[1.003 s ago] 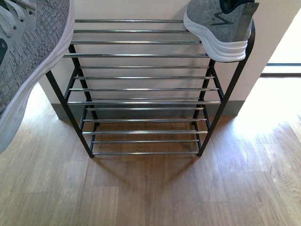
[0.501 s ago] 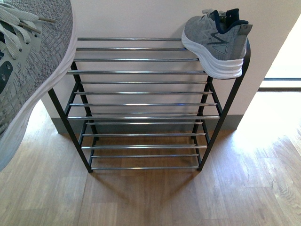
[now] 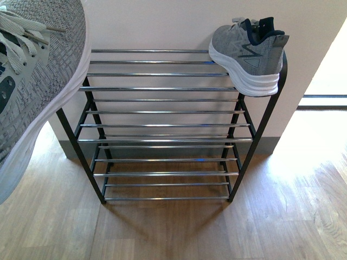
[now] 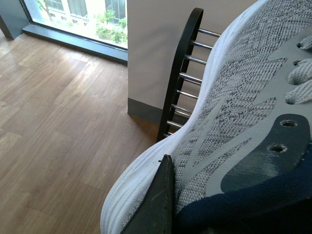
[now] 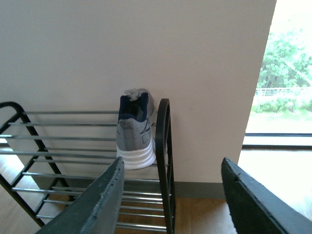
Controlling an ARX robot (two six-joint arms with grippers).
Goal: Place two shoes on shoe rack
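A grey knit sneaker [image 3: 38,86] with a white sole hangs large at the left of the front view, in front of the shoe rack's left end. In the left wrist view this sneaker [image 4: 234,107] fills the right part of the picture, and a dark finger [image 4: 157,200] of my left gripper presses against its side near the navy collar. The gripper is shut on it. A second grey sneaker [image 3: 246,51] stands on the top shelf at the right end of the shoe rack [image 3: 162,100]. My right gripper [image 5: 173,163] is open and empty, back from the rack's right side frame [image 5: 163,161], facing that sneaker's heel [image 5: 134,129].
The rack stands against a white wall [image 3: 162,24] with a grey skirting [image 3: 265,145], on a wooden floor [image 3: 173,233]. Its lower shelves hold nothing. To the right is a bright floor-level window [image 5: 282,97], and another window [image 4: 78,14] lies to the left.
The rack and the shelved sneaker have slid lower in the front view. The held sneaker has also slid lower at the left edge, showing more of its laces, with the left gripper still shut on it.
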